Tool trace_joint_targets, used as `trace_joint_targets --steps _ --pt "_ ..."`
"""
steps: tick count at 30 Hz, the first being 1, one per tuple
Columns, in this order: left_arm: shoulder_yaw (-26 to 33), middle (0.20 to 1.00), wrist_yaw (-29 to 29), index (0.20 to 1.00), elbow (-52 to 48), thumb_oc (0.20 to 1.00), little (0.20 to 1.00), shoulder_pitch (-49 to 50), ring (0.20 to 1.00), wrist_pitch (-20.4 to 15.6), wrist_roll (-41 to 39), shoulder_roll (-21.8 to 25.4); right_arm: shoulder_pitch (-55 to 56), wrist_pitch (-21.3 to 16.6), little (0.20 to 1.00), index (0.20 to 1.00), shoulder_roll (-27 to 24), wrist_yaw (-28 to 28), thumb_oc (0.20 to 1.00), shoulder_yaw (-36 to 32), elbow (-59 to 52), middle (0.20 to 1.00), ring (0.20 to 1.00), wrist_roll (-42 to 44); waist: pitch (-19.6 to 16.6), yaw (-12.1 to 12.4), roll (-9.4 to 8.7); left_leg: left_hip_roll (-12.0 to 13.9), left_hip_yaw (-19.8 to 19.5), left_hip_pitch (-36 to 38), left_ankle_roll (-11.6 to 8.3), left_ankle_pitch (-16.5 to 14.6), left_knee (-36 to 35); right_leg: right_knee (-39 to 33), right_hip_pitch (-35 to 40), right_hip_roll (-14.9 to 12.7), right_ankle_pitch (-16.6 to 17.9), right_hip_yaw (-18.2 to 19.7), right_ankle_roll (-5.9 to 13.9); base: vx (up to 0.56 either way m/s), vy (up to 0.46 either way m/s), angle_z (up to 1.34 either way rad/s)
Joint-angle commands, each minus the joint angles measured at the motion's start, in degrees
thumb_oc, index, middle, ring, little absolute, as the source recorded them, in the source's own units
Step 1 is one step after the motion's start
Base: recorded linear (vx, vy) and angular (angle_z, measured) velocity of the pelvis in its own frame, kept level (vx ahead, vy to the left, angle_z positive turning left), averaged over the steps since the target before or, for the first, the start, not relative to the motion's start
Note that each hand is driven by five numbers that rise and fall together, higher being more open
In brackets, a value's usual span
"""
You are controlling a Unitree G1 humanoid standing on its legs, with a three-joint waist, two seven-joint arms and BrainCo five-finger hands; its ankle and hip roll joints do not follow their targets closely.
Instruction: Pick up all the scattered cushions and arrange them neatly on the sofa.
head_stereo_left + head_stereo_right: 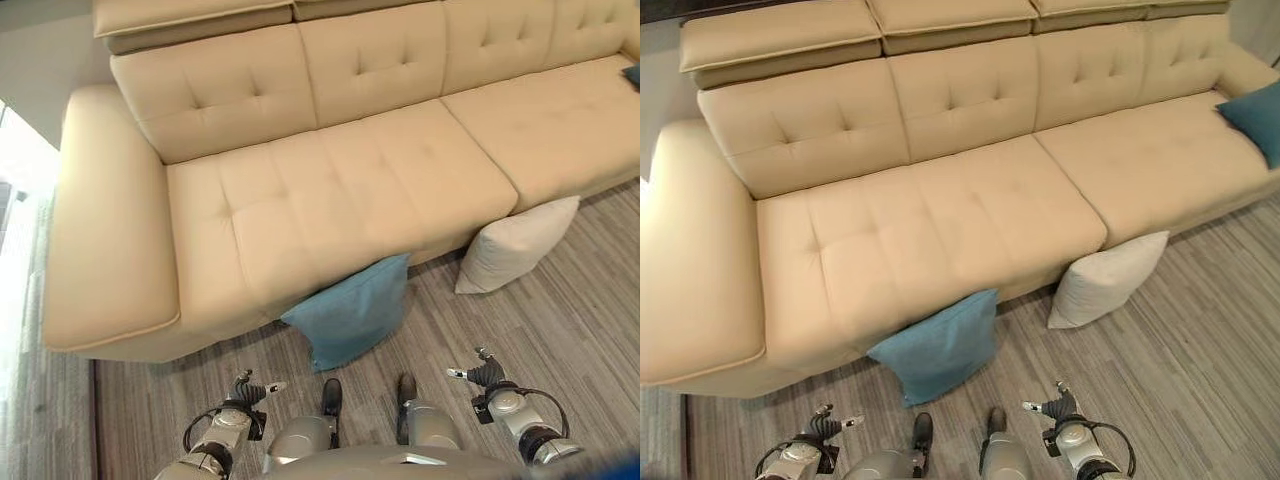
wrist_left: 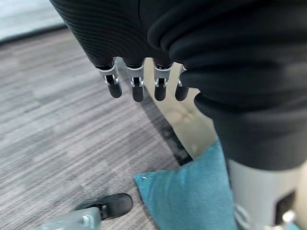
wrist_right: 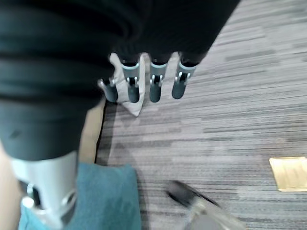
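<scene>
Wood floor [image 1: 560, 330], both hands low, left hand [image 1: 247, 393], right hand [image 1: 483, 374], fingers [image 2: 137, 89] relaxed

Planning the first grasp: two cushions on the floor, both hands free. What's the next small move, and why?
Probably reach the left hand forward and down to the teal cushion. It leans on the sofa front directly ahead, nearer than the cream cushion further right. Both hands, the right hand too, hang open and hold nothing, and the seat above is bare for placing it.
</scene>
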Motion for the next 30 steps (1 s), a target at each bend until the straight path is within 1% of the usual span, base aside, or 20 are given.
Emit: trace_joint_targets --steps 1,2,3,4,5,6,8,11,14,15,17,19,20,21,22,25,27,30 --pt "-0.2 1.0 1.5 1.0 -0.4 1.0 1.0 0.8 1.0 -1.1 -0.4 0.3 -0.7 -0.7 1.0 1.0 -1.7 -1.4 1.0 -1.4 -0.3 1.0 1.0 -1.3 -0.8 0.3 -1.41 1.4 2.0 -2.2 -4.09 -5.9 6.7 0.7 4.7 0.8 2.2 -3.5 0.29 0.04 -0.241 0.68" --pt "-0.4 1.0 1.5 1.0 -0.6 1.0 1.0 0.7 1.0 -1.2 -0.5 0.3 -0.5 -1.0 1.0 1.0 -1.8 -1.5 1.0 -1.5 -0.7 1.0 1.0 -0.9 -0.8 0.3 -1.48 1.8 1.5 -2.6 -4.69 -5.5 6.6 0.1 5.0 1.1 2.1 -3.7 -0.03 0.03 -0.321 0.52" --pt "-0.7 1.0 1.5 1.0 -0.7 1.0 1.0 0.6 1.0 -1.2 -0.5 0.2 -0.1 -1.4 1.0 1.0 -1.9 -1.6 1.0 -1.7 -0.9 1.0 1.0 -0.4 -1.0 0.3 -1.45 2.7 1.1 -2.7 -5.54 -5.0 6.1 -1.2 6.1 1.5 1.7 -5.3 -0.61 0.02 -0.284 0.42" --pt "-0.9 1.0 1.5 1.0 -0.8 1.0 1.0 0.4 1.0 -1.3 -0.6 0.1 -0.1 -1.6 1.0 1.0 -1.9 -1.6 1.0 -1.8 -1.1 1.0 1.0 -0.1 -0.9 0.2 -1.47 3.3 0.9 -3.0 -5.97 -4.5 5.8 -1.6 6.5 1.6 1.5 -6.1 -0.83 0.02 -0.205 0.63" --pt "-0.9 1.0 1.5 1.0 -0.8 1.0 1.0 0.4 1.0 -1.3 -0.6 0.1 -0.1 -1.6 1.0 1.0 -1.9 -1.6 1.0 -1.8 -1.0 1.0 1.0 -0.1 -0.9 0.1 -1.45 3.3 0.8 -3.0 -5.98 -4.5 5.8 -1.7 6.5 1.6 1.5 -6.2 -0.84 -0.03 -0.212 0.87" --pt "-1.2 1.0 1.5 1.0 -1.6 1.0 1.0 -0.3 1.0 -1.5 -1.5 -0.1 0.0 -1.9 1.0 1.0 -2.1 -1.9 1.0 -1.9 -1.4 1.0 1.0 0.2 -0.5 0.1 -1.56 4.4 0.6 -4.1 -6.87 -3.7 5.6 -2.5 6.9 2.0 1.0 -8.1 -1.31 -0.06 -0.245 0.84" --pt "-1.1 1.0 2.1 1.0 -4.5 1.0 1.0 -1.2 1.0 -2.3 -4.8 -0.4 0.4 -2.5 1.0 1.0 -2.2 -2.5 1.0 -2.6 -2.3 1.0 1.0 1.8 0.6 -0.2 -1.58 5.4 1.1 -6.3 -7.62 -2.8 6.5 -2.8 6.8 2.2 0.2 -10.8 -2.21 -0.1 -0.236 0.8" --pt "-1.4 1.0 3.1 1.0 -8.7 1.0 1.0 -2.8 1.0 -3.1 -7.8 -0.6 0.3 -2.5 1.0 1.0 -2.7 -3.5 1.0 -3.1 -2.9 1.0 1.0 3.0 2.4 -0.8 -1.82 6.6 5.0 -10.3 -7.64 -1.7 9.1 -2.8 5.8 1.7 -0.1 -13.3 -2.9 -0.12 -0.092 0.93" --pt "-2.3 1.0 4.0 1.0 -12.3 1.0 1.0 -4.3 1.0 -3.7 -8.9 -0.4 0.0 -2.2 1.0 1.0 -3.0 -4.4 1.0 -3.4 -3.6 1.0 1.0 4.1 3.8 -1.4 -2.08 7.9 10.5 -12.6 -6.99 -1.7 10.8 -2.0 3.9 1.6 -0.2 -15.4 -3.46 -0.1 -0.092 0.37" --pt "-2.6 1.0 4.1 1.0 -12.6 1.0 1.0 -4.9 1.0 -3.8 -8.9 -0.3 0.0 -2.1 1.0 1.0 -2.9 -4.6 1.0 -3.4 -3.6 1.0 1.0 4.3 3.8 -1.7 -2.14 8.1 11.9 -12.9 -6.8 -1.6 10.5 -1.9 2.9 1.8 0.0 -15.9 -3.51 -0.07 -0.084 0.25" --pt "-2.3 1.0 4.8 1.0 -13.3 1.0 1.0 -5.2 1.0 -4.0 -10.0 0.0 -0.8 -2.1 1.0 1.0 -2.9 -5.3 1.0 -2.9 -3.6 1.0 1.0 4.2 4.2 -1.8 -2.65 8.4 12.3 -14.0 -6.68 -1.6 10.2 -1.0 0.7 2.3 0.3 -15.9 -3.54 -0.06 -0.064 0.26" --pt "-2.1 1.0 6.4 1.0 -14.2 1.0 1.0 -6.6 1.0 -5.1 -11.8 0.3 -2.3 -2.2 1.0 1.0 -2.8 -6.5 1.0 -2.5 -3.7 1.0 1.0 4.7 5.2 -1.7 -3.39 8.4 12.3 -17.1 -6.62 -1.1 10.5 0.4 -2.8 2.3 0.5 -15.9 -3.52 -0.05 -0.034 -0.02" --pt "-2.3 1.0 7.5 1.0 -15.1 1.0 1.0 -7.7 1.0 -5.6 -12.4 0.8 -3.4 -2.3 1.0 1.0 -2.8 -7.2 1.0 -2.2 -4.2 1.0 1.0 5.7 5.6 -1.5 -3.62 8.6 12.1 -18.6 -6.98 -2.4 11.2 2.7 -5.4 2.4 -0.7 -15.1 -3.41 0.01 -0.007 -0.16" --pt "-2.3 1.0 7.5 1.0 -15.0 1.0 1.0 -7.7 1.0 -5.6 -12.4 0.8 -3.4 -2.3 1.0 1.0 -2.8 -7.2 1.0 -2.2 -4.2 1.0 1.0 5.7 5.6 -1.4 -3.63 8.6 12.1 -18.7 -6.97 -2.5 11.3 2.8 -5.6 2.3 -0.8 -15.0 -3.41 -0.04 0.026 -0.05" --pt "-2.5 1.0 9.2 1.0 -16.5 1.0 1.0 -10.1 1.0 -6.4 -13.5 1.4 -6.2 -2.7 1.0 1.0 -3.1 -9.2 1.0 -2.4 -5.7 1.0 1.0 6.4 6.9 -1.0 -3.95 9.1 12.1 -24.1 -6.6 -2.5 14.2 7.2 -11.4 1.4 -1.4 -15.1 -3.9 -0.1 0.032 0.05" --pt "-2.6 1.0 11.7 1.0 -17.8 1.0 1.0 -12.9 1.0 -7.4 -13.7 2.6 -9.4 -3.8 1.0 1.0 -3.6 -11.6 1.0 -2.9 -7.7 1.0 1.0 8.0 8.0 -0.9 -3.9 9.4 11.8 -30.0 -6.51 -2.4 16.7 10.8 -17.3 0.4 -1.9 -15.1 -4.14 -0.11 0.039 0.03" --pt "-2.0 1.0 14.9 1.0 -21.0 1.0 1.0 -15.6 1.0 -8.9 -14.1 3.4 -13.3 -5.2 1.0 1.0 -3.7 -14.5 1.0 -4.7 -9.7 1.0 1.0 10.7 8.4 -0.8 -3.38 9.5 11.1 -37.0 -6.42 -2.7 19.2 14.0 -24.2 -0.5 -2.3 -14.7 -4.22 -0.11 0.041 0.07" --pt "-1.3 1.0 15.6 1.0 -24.1 1.0 1.0 -17.6 1.0 -9.8 -15.5 4.4 -16.7 -6.7 1.0 1.0 -4.7 -16.3 1.0 -6.3 -12.1 1.0 1.0 12.8 8.7 -0.9 -2.54 9.5 10.6 -43.4 -6.29 -2.9 21.4 17.1 -30.7 -1.5 -2.5 -14.3 -4.2 -0.06 0.02 0.07"
